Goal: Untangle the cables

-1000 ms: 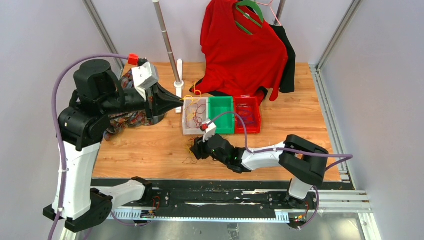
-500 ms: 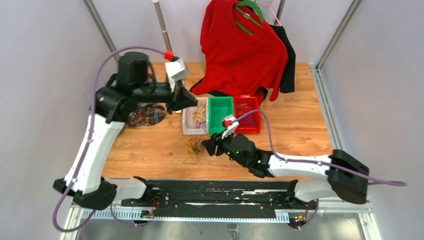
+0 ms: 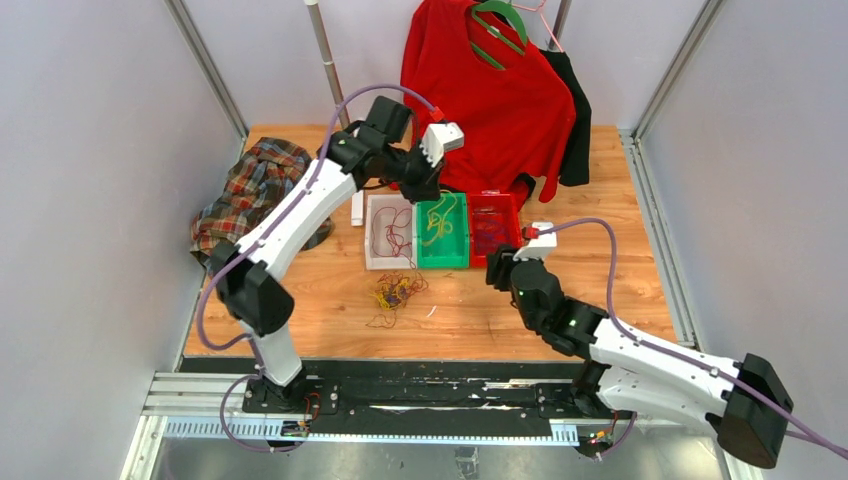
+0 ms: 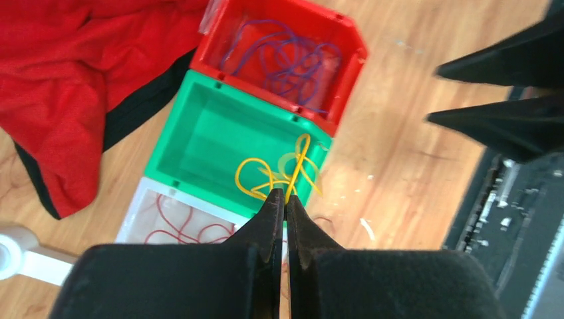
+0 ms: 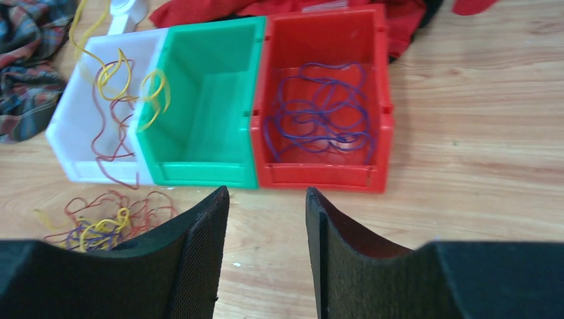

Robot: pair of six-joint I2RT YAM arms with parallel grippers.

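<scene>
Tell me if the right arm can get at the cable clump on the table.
Probably yes: the right gripper is open and empty, and the cable clump lies uncovered, nothing between them.

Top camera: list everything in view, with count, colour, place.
plastic bins: three, white, green, red, in a row on wooden table
loose wire clump: one, red, yellow and purple, before white bin
dark red wires: several, in white bin
purple wires: several, in red bin
plaid cloth: one, far left
red shirt: one, on green hanger, at back
metal pole: one, silver, back
left hand: shut on yellow wire over green bin
right hand: open, empty, near red bin
</scene>
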